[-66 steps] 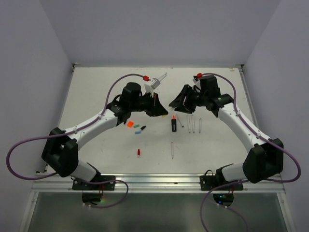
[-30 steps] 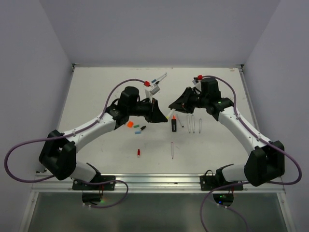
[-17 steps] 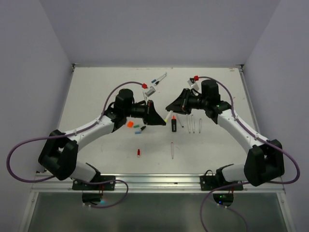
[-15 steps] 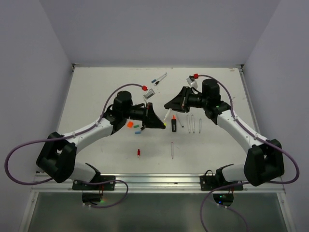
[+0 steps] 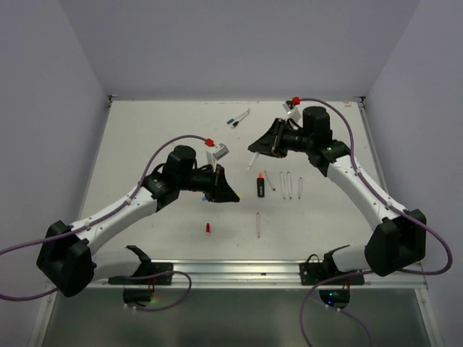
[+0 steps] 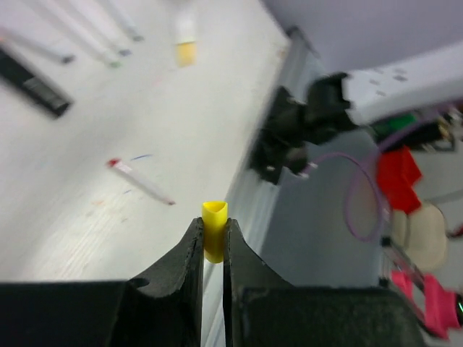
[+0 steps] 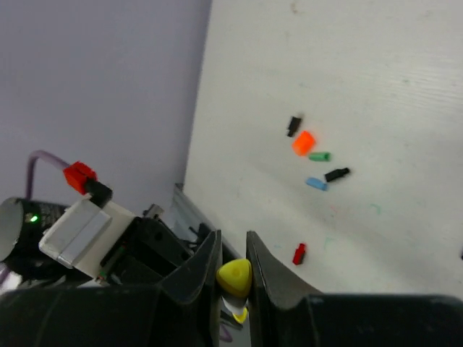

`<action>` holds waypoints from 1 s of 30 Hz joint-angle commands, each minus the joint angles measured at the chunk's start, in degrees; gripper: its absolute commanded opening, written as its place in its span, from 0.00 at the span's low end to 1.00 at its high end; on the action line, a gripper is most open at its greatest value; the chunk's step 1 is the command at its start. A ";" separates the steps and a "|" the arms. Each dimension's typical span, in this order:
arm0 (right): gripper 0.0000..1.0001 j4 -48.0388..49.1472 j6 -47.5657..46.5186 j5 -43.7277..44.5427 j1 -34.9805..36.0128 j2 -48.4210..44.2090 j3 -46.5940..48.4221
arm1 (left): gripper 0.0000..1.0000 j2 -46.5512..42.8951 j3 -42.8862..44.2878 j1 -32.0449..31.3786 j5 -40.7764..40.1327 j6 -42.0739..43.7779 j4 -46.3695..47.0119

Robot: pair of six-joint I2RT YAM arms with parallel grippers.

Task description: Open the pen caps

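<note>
Left wrist view showed the left gripper [image 6: 213,235] nipped almost closed on the yellow cap [image 6: 214,217], clear of its pen [image 7: 235,278], which the right gripper [image 7: 232,260] pinched aloft. Next, the cap likely required release beside the loose caps [image 7: 319,156].

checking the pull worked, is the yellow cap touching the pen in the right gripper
Apart. Top view: the left gripper holding the yellow cap sits clear of the pen, table showing between.

**Table [image 5: 137,144], top view.** Free: far-L quarter; gap betw. the two wrists.
Obstacles, centre: black highlighter [image 5: 260,186], pen row [image 5: 290,185] just R of it, lone pen [image 5: 258,225], red cap [image 5: 207,228].
Far side: loose pens [image 5: 239,118].
L arm [image 5: 123,210] and R arm [image 5: 354,181] reach mid-table.
</note>
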 commanded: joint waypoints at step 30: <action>0.03 -27.15 -16.43 15.90 8.27 10.60 -14.60 | 0.01 -8.74 -23.75 0.54 -40.40 -16.47 -13.77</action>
